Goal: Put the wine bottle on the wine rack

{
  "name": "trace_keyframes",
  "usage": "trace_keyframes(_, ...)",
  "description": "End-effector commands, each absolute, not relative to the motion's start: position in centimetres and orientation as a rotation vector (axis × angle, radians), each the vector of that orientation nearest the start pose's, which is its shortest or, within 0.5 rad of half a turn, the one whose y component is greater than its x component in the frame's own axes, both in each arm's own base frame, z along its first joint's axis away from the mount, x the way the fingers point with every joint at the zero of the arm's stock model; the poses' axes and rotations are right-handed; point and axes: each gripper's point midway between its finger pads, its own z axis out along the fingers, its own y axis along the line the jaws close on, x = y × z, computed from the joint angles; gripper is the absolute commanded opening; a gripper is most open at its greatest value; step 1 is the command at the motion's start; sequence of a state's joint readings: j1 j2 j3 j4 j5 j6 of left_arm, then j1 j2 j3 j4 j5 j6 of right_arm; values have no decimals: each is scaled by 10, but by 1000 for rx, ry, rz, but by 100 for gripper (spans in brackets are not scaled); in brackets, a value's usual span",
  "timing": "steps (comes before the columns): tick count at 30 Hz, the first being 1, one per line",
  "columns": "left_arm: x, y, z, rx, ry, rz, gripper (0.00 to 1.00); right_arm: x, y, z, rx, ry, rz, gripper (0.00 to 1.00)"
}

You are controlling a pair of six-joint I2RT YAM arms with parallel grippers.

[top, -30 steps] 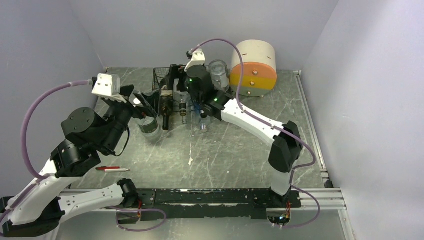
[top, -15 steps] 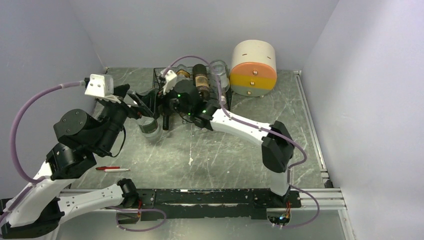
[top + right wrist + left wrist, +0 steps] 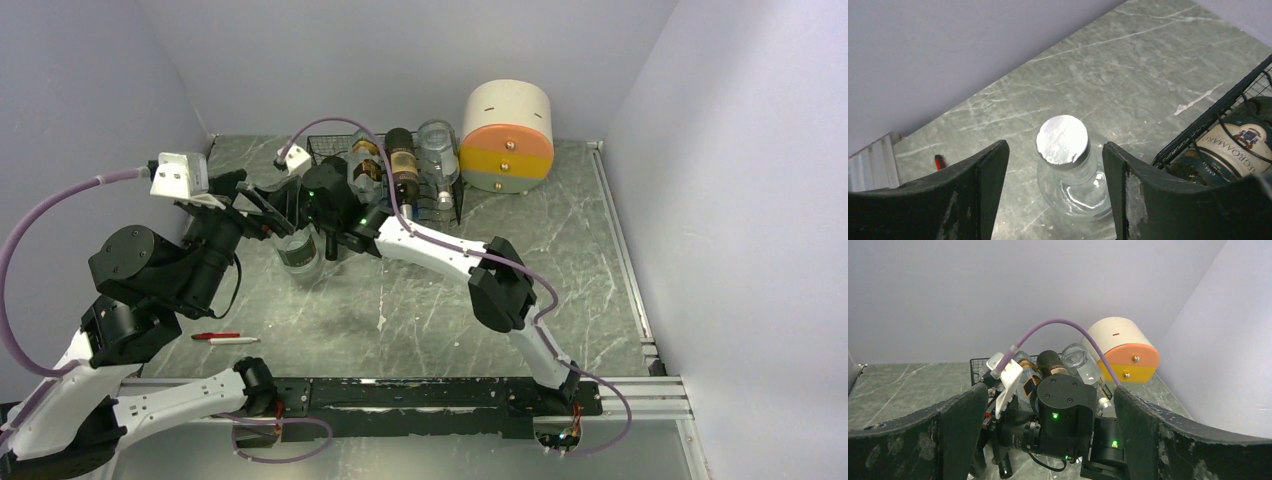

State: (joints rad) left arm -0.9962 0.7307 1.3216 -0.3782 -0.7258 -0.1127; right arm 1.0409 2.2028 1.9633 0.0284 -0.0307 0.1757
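Observation:
A clear glass wine bottle (image 3: pixel 298 255) with a silver cap (image 3: pixel 1063 141) stands upright on the table, just left of the black wire wine rack (image 3: pixel 441 206). My right gripper (image 3: pixel 1055 148) is open, above the bottle, one finger on each side of the cap and not touching it; in the top view it (image 3: pixel 301 228) is partly hidden by its own wrist. My left gripper (image 3: pixel 1050 401) is open and empty, raised left of the bottle (image 3: pixel 268 200) and facing the right arm's wrist (image 3: pixel 1063 410). The rack's edge (image 3: pixel 1198 134) shows at the right.
The rack holds several bottles: an amber labelled one (image 3: pixel 365 166), a dark one (image 3: pixel 401 156) and a clear one (image 3: pixel 438 150). A dark bottle neck (image 3: pixel 330 240) sticks out of the rack's front. A round cream, orange and yellow drawer unit (image 3: pixel 508 135) stands to the right. A red and a white pen (image 3: pixel 225 338) lie near left.
My right arm has swung left from over the rack to above the standing clear bottle. My left arm has drawn back to the left and a little up.

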Motion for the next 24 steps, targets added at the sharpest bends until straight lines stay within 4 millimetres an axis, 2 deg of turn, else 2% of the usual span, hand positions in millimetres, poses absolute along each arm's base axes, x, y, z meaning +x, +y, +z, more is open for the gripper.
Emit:
trace_keyframes(1,205,-103,490,-36,1404,-429,99,337,584,241,-803,1653,806,69)
trace_keyframes(5,206,-105,489,-31,1411,-426,99,338,585,235,-818,1647,775,56)
trace_keyframes(8,206,-106,489,-31,1413,-425,99,337,585,232,-840,1643,764,50)
trace_keyframes(17,208,-110,490,-26,1415,-432,99,337,587,226,-871,1639,756,55)
trace_keyframes(24,206,-110,504,-10,1394,-436,99,342,595,214,-869,1662,746,56)
